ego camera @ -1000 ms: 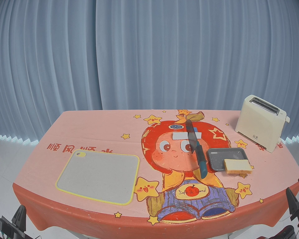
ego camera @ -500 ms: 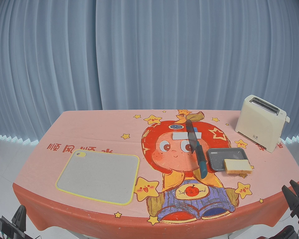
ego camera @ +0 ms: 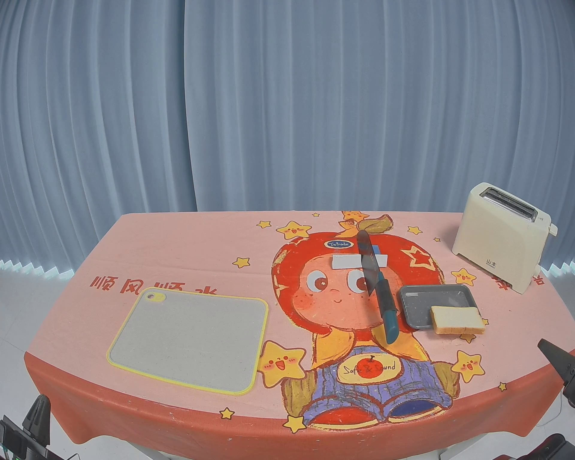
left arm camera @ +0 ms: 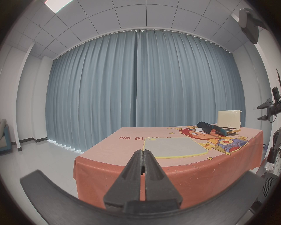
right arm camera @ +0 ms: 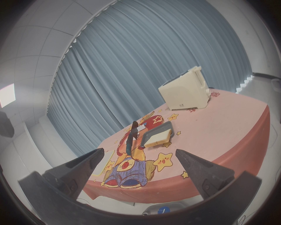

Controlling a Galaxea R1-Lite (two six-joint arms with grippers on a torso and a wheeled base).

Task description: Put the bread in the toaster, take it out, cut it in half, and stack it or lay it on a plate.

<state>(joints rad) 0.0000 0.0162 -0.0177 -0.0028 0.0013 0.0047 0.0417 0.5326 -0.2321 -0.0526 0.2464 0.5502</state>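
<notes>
The left gripper [left arm camera: 143,153] has two matte black, wedge-shaped fingers [left arm camera: 131,175] with recessed side panels, tapering to narrow tips above a curved black bracket [left arm camera: 58,193]. The right gripper [right arm camera: 139,150] has matching pointed black fingers [right arm camera: 202,172] with small round screw recesses.

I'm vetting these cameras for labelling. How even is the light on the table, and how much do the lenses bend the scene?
Head view: soft, even light, only faint shadows beside the toaster and bread; curtain folds bow at the sides. Left wrist view: strong fisheye, dark corners, one bright ceiling panel. Right wrist view: same fisheye, dark rim, table tilted.
</notes>
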